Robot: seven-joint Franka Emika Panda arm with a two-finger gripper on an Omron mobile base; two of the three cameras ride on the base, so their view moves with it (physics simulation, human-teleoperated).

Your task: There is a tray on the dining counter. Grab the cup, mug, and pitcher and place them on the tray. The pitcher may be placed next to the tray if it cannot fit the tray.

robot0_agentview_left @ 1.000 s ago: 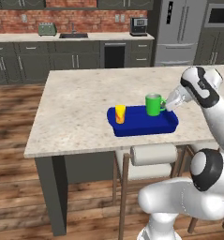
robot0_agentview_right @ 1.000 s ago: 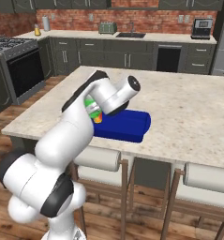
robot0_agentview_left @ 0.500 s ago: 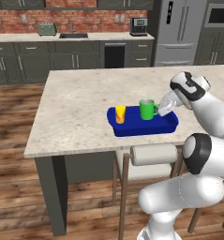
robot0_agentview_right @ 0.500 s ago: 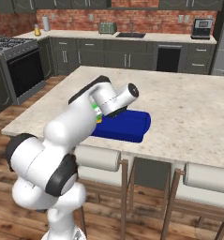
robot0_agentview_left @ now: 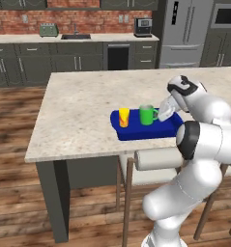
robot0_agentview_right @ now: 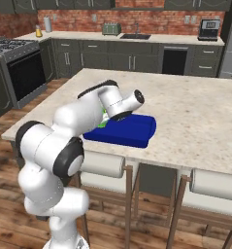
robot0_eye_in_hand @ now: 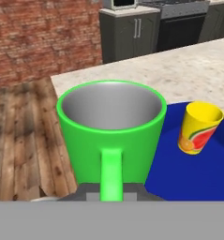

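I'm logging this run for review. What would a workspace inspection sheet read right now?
Surface: dining counter, pale speckled stone top.
Job's things: blue tray near the counter's front edge; yellow cup upright on it, green mug held above it. Pitcher: nothing seen.
Clutter: nothing seen.
Grippers: gripper shut on the mug's handle.
Cables: nothing seen.
Surroundings: stools under the counter's front edge; dark cabinets with toaster and sink on the back counter; refrigerator; brick wall; wood floor.
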